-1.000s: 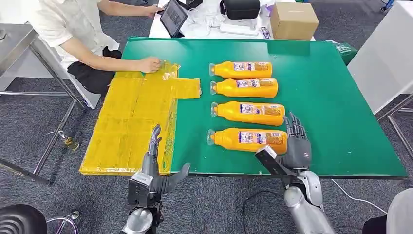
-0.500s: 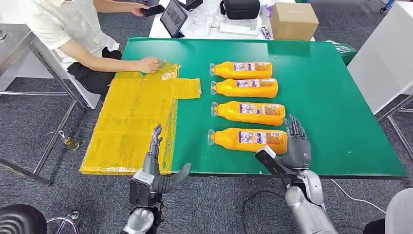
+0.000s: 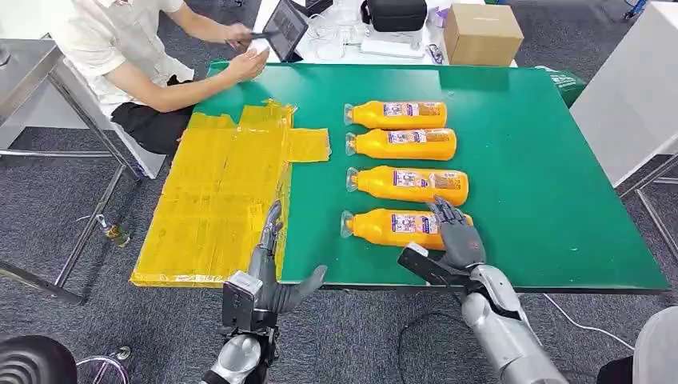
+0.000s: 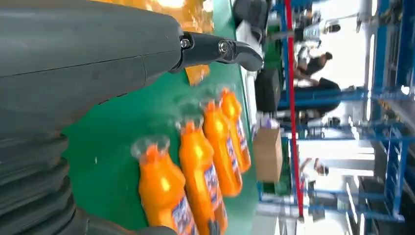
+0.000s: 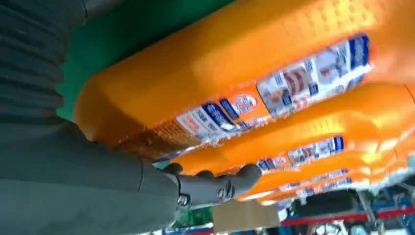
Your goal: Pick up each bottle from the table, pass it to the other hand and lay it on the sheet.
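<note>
Four orange bottles lie in a column on the green table (image 3: pixel 552 160), caps pointing toward the sheet. The nearest bottle (image 3: pixel 388 228) (image 5: pixel 220 73) has my right hand (image 3: pixel 454 238) (image 5: pixel 73 186) over its base end, fingers spread across it and the thumb (image 5: pixel 220 188) alongside, not closed round it. The other three bottles (image 3: pixel 408 185) (image 3: pixel 404 144) (image 3: pixel 397 114) lie beyond it. The yellow sheet (image 3: pixel 216 192) covers the table's left part. My left hand (image 3: pixel 268 268) (image 4: pixel 73 73) is open at the front edge beside the sheet, holding nothing.
A person (image 3: pixel 120 48) sits at the far left corner with a phone in one hand. A cardboard box (image 3: pixel 482 32) and a dark bag (image 3: pixel 396 14) stand on the white table behind. The green table's right half is bare.
My right hand has moved left and onto the nearest bottle's base end. My left hand has shifted a little forward and right. The person's hand has lifted off the sheet to the phone in the other hand.
</note>
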Robot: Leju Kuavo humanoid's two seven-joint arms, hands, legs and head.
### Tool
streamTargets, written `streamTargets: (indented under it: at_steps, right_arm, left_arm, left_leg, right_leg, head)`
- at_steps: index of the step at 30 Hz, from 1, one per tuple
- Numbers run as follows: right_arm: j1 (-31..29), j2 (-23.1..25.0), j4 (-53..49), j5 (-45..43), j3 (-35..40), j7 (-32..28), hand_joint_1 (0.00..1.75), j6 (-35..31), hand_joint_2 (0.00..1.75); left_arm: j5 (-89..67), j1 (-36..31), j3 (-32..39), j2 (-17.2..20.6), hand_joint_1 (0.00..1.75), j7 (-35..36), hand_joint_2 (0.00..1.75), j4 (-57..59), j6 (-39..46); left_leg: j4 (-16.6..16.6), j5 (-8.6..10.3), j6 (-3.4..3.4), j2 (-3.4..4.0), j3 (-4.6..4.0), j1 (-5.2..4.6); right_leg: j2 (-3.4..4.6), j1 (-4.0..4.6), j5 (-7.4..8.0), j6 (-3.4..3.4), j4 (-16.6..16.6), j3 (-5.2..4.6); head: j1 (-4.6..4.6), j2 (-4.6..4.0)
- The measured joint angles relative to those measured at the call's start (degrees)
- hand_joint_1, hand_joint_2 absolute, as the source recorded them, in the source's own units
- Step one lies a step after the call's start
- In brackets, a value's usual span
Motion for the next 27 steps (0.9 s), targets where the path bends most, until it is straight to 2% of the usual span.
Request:
streamTargets:
  at_steps: [2, 6, 12, 16, 17, 18, 19, 27]
  right_arm:
    - [-0.82, -0.63, 0.76, -0.57, 0.98, -0.02, 0.0, 1.77, 1.75]
    - [-2.4, -2.12, 1.86, -2.65, 2.62, -0.04, 0.0, 4.26, 1.75]
    - [-3.4, -3.63, 2.29, -3.56, 4.28, 0.07, 0.0, 7.19, 1.75]
    - [-4.67, -5.11, 2.34, -1.83, 6.16, 5.51, 0.0, 9.81, 1.75]
    - [-4.96, -5.49, 2.34, -1.31, 6.67, 6.86, 0.16, 10.23, 1.75]
    - [-5.09, -5.81, 2.34, -1.01, 7.06, 7.67, 1.45, 10.62, 1.75]
    - [-5.11, -6.12, 2.31, -0.65, 7.39, 8.26, 1.75, 10.66, 1.75]
    - [-5.63, -9.0, -0.4, -3.28, 9.92, 9.68, 1.75, 16.57, 1.75]
  left_arm:
    - [1.6, -0.26, -0.37, -0.15, 0.0, 0.99, 1.75, 0.28, -1.75]
    - [10.8, -0.28, -0.74, -0.24, 0.0, 5.66, 1.75, 0.55, -11.26]
    - [13.03, -0.31, -2.01, -0.22, 0.0, 6.56, 1.75, 0.55, -13.31]
    - [13.11, -0.37, -2.64, -0.2, 0.0, 7.23, 1.75, 0.52, -13.13]
    - [13.07, -0.34, -2.82, -0.18, 0.0, 7.28, 1.75, 0.52, -13.13]
    - [13.03, -0.31, -2.95, -0.15, 0.0, 7.34, 1.75, 0.5, -13.13]
    - [13.03, -0.23, -3.04, -0.09, 0.0, 7.39, 1.75, 0.5, -13.16]
    - [12.5, 0.03, -3.08, 0.04, 0.0, 7.58, 1.75, 0.5, -13.81]
  left_leg:
    - [0.0, 0.0, 0.0, -0.01, 0.01, 0.0]
    - [0.0, 0.0, 0.0, 0.0, 0.06, 0.0]
    - [0.0, 0.0, 0.0, 0.03, 0.17, 0.0]
    - [0.0, -0.01, 0.01, -0.01, 0.33, 0.0]
    - [0.0, -0.01, 0.01, -0.05, 0.34, 0.0]
    - [0.0, -0.01, 0.01, -0.08, 0.34, 0.0]
    - [0.0, -0.01, 0.01, -0.08, 0.35, 0.0]
    - [0.0, -0.01, 0.01, -0.08, 0.37, 0.0]
  right_leg:
    - [0.0, 0.0, 0.0, 0.0, 0.0, 0.02]
    - [0.0, 0.0, 0.01, 0.0, 0.0, 0.06]
    - [0.01, 0.0, 0.01, 0.0, 0.0, 0.14]
    - [-0.01, 0.0, 0.0, 0.01, -0.02, 0.33]
    - [-0.02, 0.0, 0.0, 0.01, -0.02, 0.36]
    - [-0.03, 0.0, 0.0, 0.01, -0.02, 0.38]
    - [-0.03, 0.0, 0.0, 0.01, -0.02, 0.4]
    - [-0.03, 0.0, 0.01, 0.01, -0.02, 0.4]
  head:
    - [0.02, 0.0]
    - [0.0, 0.0]
    - [0.0, 0.0]
    - [-0.02, 0.0]
    - [0.02, 0.0]
    - [0.02, 0.0]
    - [0.0, 0.0]
    - [0.02, 0.0]
